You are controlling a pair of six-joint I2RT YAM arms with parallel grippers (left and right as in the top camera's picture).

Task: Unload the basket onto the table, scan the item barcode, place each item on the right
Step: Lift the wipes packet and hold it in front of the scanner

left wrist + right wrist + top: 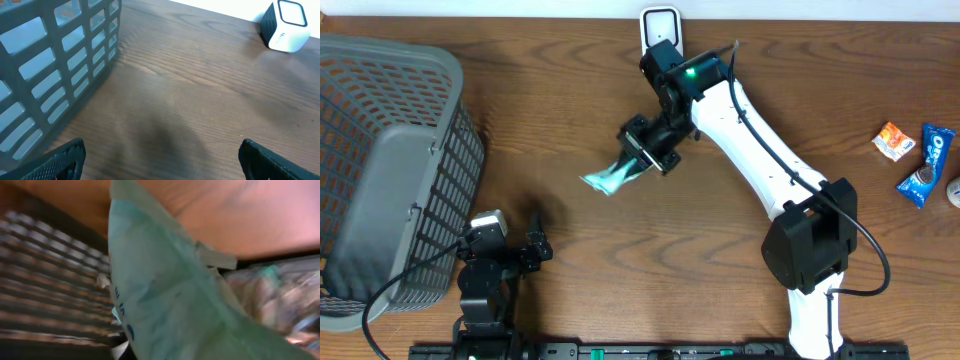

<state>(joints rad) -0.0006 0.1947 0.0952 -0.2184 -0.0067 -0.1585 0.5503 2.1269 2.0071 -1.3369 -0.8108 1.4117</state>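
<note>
A pale teal packet [611, 177], the item, hangs above the middle of the table with my right gripper [636, 154] shut on its upper end. In the right wrist view that packet [170, 295] fills most of the frame and hides my fingers. No barcode shows on it. The white scanner [660, 26] stands at the table's far edge, behind the right arm; in the left wrist view the scanner [285, 26] sits at the top right. My left gripper [161, 159] rests low near the front left, wide open, with only bare wood between its fingers [60, 159].
A large grey slatted basket [380, 170] takes up the left side, close to my left arm; its wall [55, 60] fills the left of the left wrist view. An orange snack pack [894, 140] and a blue cookie pack [927, 165] lie at the far right.
</note>
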